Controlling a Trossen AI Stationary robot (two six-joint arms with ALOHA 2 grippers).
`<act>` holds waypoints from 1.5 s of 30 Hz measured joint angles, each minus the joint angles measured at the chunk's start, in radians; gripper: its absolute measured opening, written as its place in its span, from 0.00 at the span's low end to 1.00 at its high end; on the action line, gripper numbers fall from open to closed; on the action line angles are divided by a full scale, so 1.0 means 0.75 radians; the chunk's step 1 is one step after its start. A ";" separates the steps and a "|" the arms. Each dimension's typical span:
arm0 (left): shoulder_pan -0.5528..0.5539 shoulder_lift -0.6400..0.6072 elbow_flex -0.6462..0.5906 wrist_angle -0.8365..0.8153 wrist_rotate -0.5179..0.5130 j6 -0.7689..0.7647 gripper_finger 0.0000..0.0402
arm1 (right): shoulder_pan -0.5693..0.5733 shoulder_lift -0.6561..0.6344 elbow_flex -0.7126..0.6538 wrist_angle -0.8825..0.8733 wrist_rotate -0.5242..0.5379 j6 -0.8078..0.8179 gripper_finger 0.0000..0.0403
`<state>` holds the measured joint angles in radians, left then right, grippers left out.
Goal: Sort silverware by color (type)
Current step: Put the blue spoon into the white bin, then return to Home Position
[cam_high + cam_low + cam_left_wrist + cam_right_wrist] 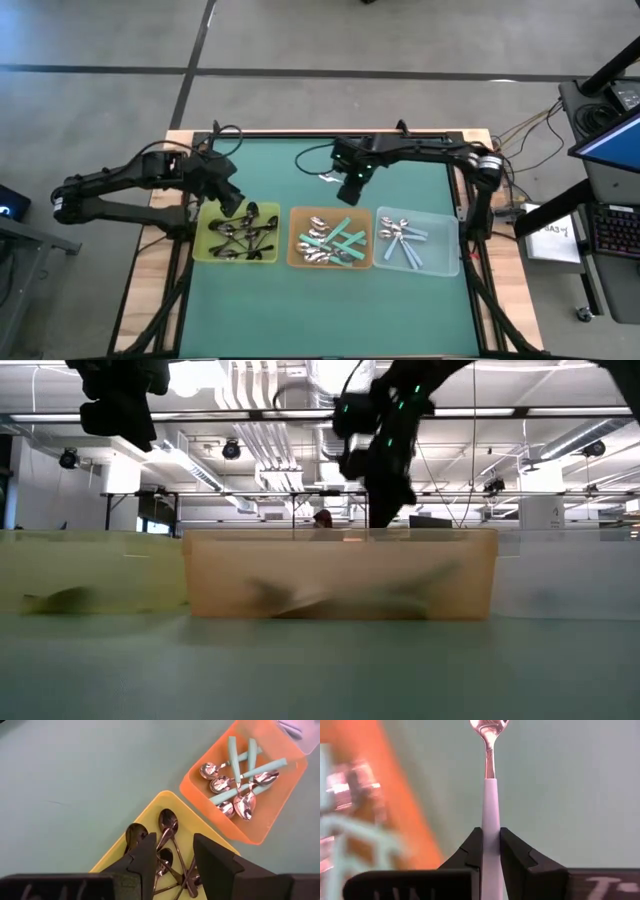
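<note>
Right end effector (490, 851) pinches a pale-handled spoon with shiny silver bowl (489, 785) above the green bench (300, 300), just behind the orange tray (331, 240) of teal-handled spoons (240, 770). Left end effector (174, 857) hovers part open and empty over the yellow tray (150, 812) of black-handled spoons (167, 822).
</note>
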<state>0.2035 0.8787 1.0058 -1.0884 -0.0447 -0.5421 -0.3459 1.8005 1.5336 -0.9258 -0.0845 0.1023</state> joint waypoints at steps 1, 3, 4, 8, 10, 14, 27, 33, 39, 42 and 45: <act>0.000 0.000 0.000 0.000 0.000 0.002 0.28 | 0.014 -0.032 -0.003 -0.025 -0.013 0.018 0.07; 0.000 -0.001 -0.001 0.000 0.000 0.002 0.28 | 0.047 -0.099 -0.015 -0.098 -0.032 0.049 0.07; 0.000 -0.002 -0.002 0.000 0.000 0.002 0.28 | 0.068 -0.131 -0.026 -0.140 -0.033 0.063 0.07; 0.000 -0.010 -0.020 -0.004 0.000 0.002 0.28 | 0.172 -0.264 -0.136 -0.209 -0.029 0.126 0.07; 0.000 -0.013 -0.030 -0.009 -0.001 -0.002 0.28 | 0.232 -0.353 -0.220 -0.212 -0.038 0.172 0.07; -0.001 -0.027 -0.054 -0.007 -0.001 -0.036 0.28 | 0.353 -0.541 -0.442 -0.215 -0.040 0.314 0.07; -0.003 -0.062 -0.161 0.108 -0.004 -0.073 0.28 | 0.678 -1.071 -1.058 0.073 0.179 0.786 0.13; -0.027 -0.132 -0.193 0.151 -0.026 -0.105 0.28 | 0.682 -1.156 -1.159 0.062 0.219 0.887 0.36; -0.074 -0.289 -0.227 0.160 -0.037 -0.107 0.28 | 0.682 -1.223 -1.163 0.017 0.255 0.886 0.49; -0.102 -0.383 -0.258 0.181 -0.068 -0.083 0.28 | 0.683 -1.274 -1.157 0.059 0.413 0.906 0.50; -0.124 -0.505 -0.322 0.236 -0.120 -0.095 0.28 | 0.683 -1.320 -1.168 0.151 0.681 0.911 0.50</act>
<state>0.1106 0.5002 0.7646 -0.9113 -0.1343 -0.6130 0.1661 0.8103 0.6578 -0.8126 0.4260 0.7853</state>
